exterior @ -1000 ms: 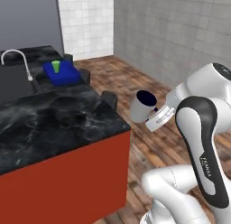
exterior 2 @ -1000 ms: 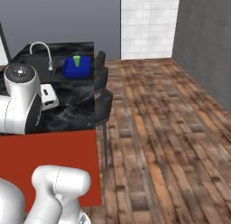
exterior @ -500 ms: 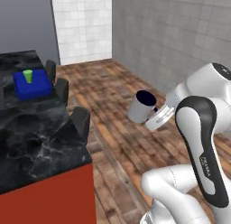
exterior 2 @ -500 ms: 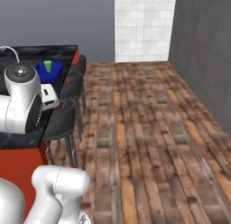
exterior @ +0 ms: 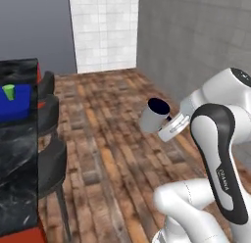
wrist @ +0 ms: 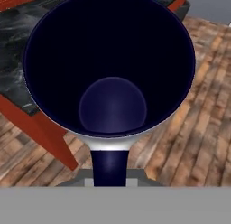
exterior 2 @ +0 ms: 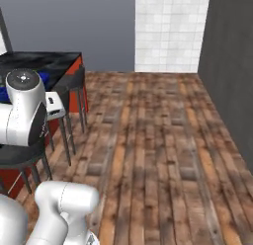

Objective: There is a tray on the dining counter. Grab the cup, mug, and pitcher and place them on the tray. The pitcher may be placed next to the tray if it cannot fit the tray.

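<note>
My gripper [exterior: 170, 124] is shut on the handle of the mug [exterior: 155, 114], a pale grey-white cylinder with a dark navy inside, held in the air over the wooden floor, away from the counter. The hand view looks straight into the mug [wrist: 110, 65], its dark handle [wrist: 109, 166] at the bottom. At the far left, the blue tray [exterior: 19, 107] lies on the black dining counter [exterior: 17, 149], and the green cup [exterior: 9, 91] stands on the tray. The pitcher is out of view.
Dark stools [exterior: 50, 117] stand along the counter's edge between it and the arm. More stools [exterior 2: 22, 155] and the counter's red base [wrist: 38, 128] show in the other views. Open wooden floor [exterior 2: 158, 140] runs to a white tiled wall [exterior: 103, 29].
The whole scene has slid left as the base moved, so the counter, tray and cup now sit at the left edge. The mug stays in my gripper.
</note>
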You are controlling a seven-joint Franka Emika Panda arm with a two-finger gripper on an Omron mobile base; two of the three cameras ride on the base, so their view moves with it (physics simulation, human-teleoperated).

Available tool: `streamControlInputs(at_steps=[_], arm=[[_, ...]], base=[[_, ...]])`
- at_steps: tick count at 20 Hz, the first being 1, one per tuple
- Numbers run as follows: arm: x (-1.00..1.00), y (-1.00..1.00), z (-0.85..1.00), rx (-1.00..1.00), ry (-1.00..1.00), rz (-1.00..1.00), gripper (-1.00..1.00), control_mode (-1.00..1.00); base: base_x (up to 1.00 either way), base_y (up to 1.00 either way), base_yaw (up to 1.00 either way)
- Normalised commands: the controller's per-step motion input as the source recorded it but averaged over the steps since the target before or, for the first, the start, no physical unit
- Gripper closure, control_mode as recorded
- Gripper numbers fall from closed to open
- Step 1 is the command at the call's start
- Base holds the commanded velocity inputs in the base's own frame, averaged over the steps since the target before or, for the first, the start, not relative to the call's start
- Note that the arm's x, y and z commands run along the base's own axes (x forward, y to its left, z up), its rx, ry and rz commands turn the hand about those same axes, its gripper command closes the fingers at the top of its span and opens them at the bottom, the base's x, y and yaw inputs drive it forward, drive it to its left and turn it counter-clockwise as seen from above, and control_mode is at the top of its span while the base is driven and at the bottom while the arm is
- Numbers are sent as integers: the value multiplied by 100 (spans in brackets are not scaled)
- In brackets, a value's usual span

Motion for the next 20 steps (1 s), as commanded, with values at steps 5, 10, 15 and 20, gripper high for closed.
streamControlInputs(at_steps=[5, 10, 15, 20], arm=[[0, 0, 0, 0, 0, 0, 100, 100], [0, 0, 0, 0, 0, 0, 100, 100], [0, 0, 0, 0, 0, 0, 100, 100], [0, 0, 0, 0, 0, 0, 100, 100]], base=[[100, -76, 36], [100, -65, 35], [100, -37, 31], [100, -32, 36]])
